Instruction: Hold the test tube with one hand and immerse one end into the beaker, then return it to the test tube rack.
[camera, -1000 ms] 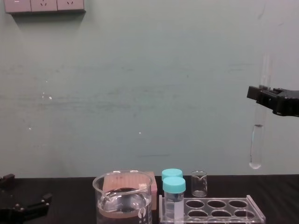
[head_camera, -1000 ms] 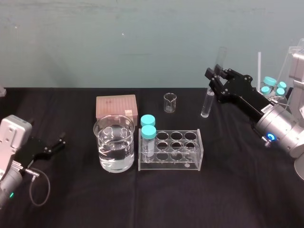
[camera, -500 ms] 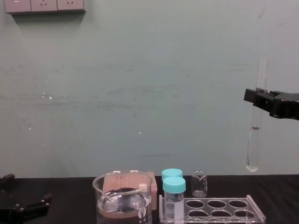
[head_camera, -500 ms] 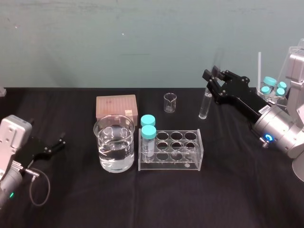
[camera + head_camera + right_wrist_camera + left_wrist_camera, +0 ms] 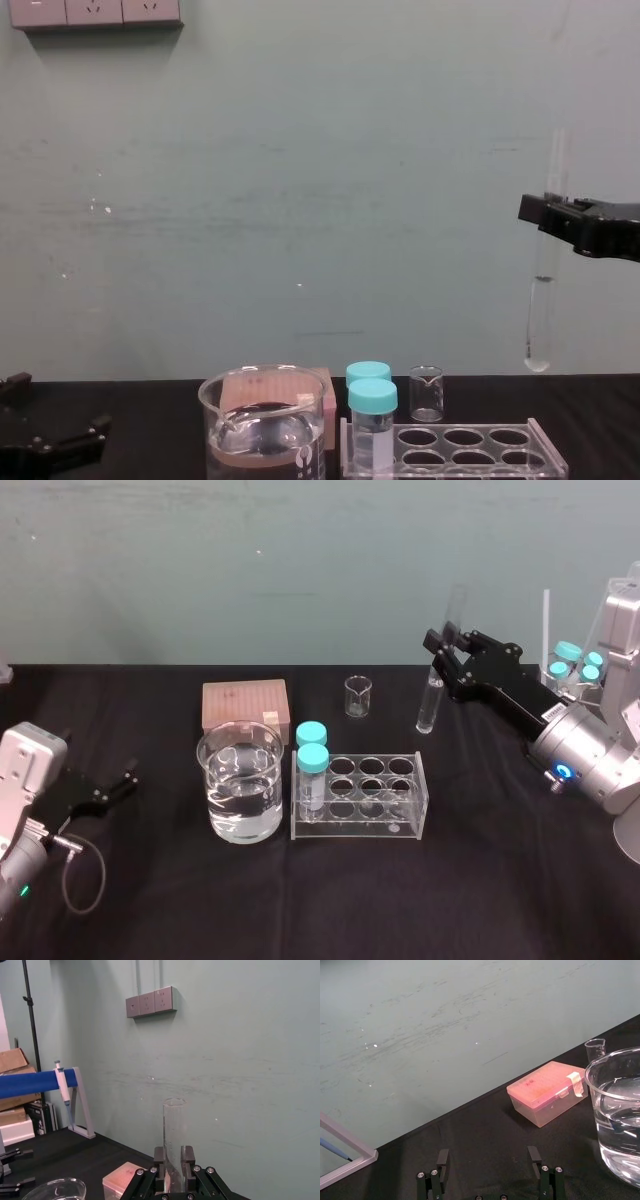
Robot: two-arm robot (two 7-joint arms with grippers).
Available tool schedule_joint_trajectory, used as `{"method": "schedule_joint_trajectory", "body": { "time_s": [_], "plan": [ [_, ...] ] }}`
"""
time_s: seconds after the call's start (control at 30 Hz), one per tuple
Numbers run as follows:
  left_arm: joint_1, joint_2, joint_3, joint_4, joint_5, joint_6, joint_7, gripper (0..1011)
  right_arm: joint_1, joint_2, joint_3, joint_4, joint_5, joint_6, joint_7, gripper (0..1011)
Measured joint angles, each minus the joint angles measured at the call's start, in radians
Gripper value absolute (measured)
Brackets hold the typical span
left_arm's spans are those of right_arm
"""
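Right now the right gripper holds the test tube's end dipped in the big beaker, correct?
No: the chest view shows the right gripper holding the test tube with its end in the air, far from the beaker. The left gripper lies parked.

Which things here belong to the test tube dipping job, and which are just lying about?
In the job: test tube, held by the right gripper; large beaker of water; test tube rack.
Lying about: teal-capped vials at the rack's left end; small beaker; pink box; left gripper, parked open at the left of the table.
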Motion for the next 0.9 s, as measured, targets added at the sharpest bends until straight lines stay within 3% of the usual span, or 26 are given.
{"method": "schedule_joint_trajectory", "body": {
  "time_s": [0.6,0.9],
  "plan": [
    [0.0,0.0,0.0,0.0,0.0,0.0,0.0,1000,0.005,0.001,-0.008,0.005,-0.004,0.014,-0.003,228],
    [0.0,0.0,0.0,0.0,0.0,0.0,0.0,1000,0.112,-0.04,-0.067,0.037,-0.011,-0.032,0.078,228]
  ]
}}
